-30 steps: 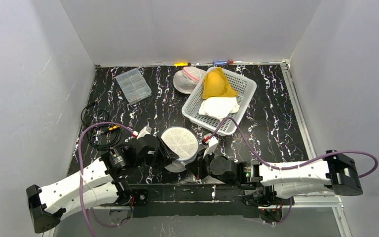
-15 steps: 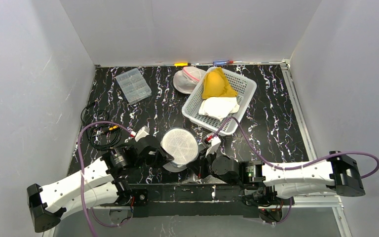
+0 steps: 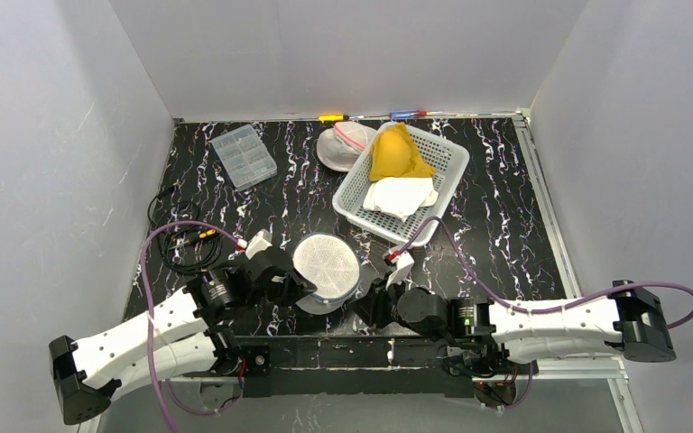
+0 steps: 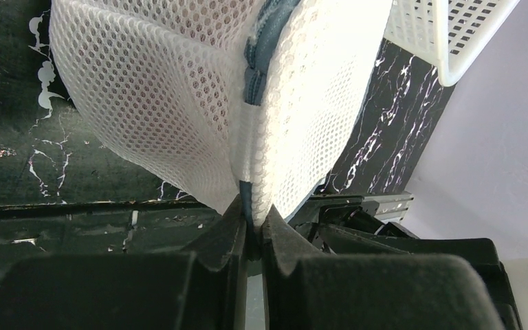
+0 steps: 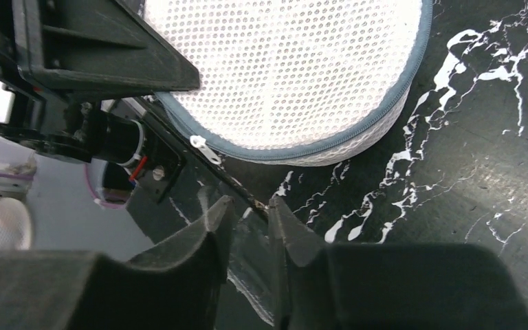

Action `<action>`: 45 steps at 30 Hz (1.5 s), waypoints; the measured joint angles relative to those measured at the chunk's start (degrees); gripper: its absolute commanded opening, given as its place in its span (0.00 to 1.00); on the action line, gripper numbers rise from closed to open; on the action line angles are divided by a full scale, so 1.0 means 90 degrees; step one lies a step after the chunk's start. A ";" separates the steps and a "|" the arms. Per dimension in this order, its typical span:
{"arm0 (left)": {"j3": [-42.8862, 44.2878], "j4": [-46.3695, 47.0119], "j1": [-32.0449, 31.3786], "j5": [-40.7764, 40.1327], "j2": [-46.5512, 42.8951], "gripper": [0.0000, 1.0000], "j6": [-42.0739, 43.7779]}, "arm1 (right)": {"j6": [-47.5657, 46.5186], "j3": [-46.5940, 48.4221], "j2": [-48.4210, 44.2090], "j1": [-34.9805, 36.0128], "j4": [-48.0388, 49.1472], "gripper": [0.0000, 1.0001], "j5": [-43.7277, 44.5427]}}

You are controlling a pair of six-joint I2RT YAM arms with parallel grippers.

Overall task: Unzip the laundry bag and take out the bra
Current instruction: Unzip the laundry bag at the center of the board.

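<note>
The round white mesh laundry bag (image 3: pixel 327 264) with a blue-grey zipper lies at the near middle of the table, tilted up on its left side. My left gripper (image 3: pixel 300 287) is shut on the bag's zipper seam at its near edge (image 4: pixel 253 206); the mesh (image 4: pixel 179 103) fills that view. My right gripper (image 3: pixel 370 299) sits just right of the bag, apart from it, its jaws slightly parted with nothing between them (image 5: pixel 249 203). The white zipper pull (image 5: pixel 198 142) hangs at the bag's rim (image 5: pixel 302 148), above my right fingertips. The bra does not show.
A white basket (image 3: pixel 448 161) behind the bag holds a yellow cloth (image 3: pixel 397 153) and a white cloth (image 3: pixel 400 194). A white rounded item with pink trim (image 3: pixel 341 146) lies beside it. A clear plastic box (image 3: pixel 244 155) and coiled cables (image 3: pixel 179 244) are at the left.
My right gripper has drawn back to the right, away from the bag. The left gripper has closed on the bag.
</note>
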 measured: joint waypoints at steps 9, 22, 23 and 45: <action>0.0265 -0.0112 0.0000 -0.0270 -0.0112 0.00 -0.0243 | 0.0029 -0.0087 -0.0308 0.0002 0.0663 0.83 -0.0374; 0.0959 -0.0172 0.0000 -0.0493 -0.0257 0.00 -0.0457 | 0.0049 0.0032 0.0032 -0.0221 0.1768 0.73 -0.0920; 0.0959 -0.0175 0.0000 -0.0498 -0.0287 0.00 -0.0459 | 0.0078 0.0036 0.0056 -0.0294 0.1877 0.73 -0.0979; 0.0959 -0.0097 0.0000 -0.0656 -0.0590 0.00 -0.0508 | 0.1309 0.0041 0.0874 -0.1265 0.3223 0.68 -0.2103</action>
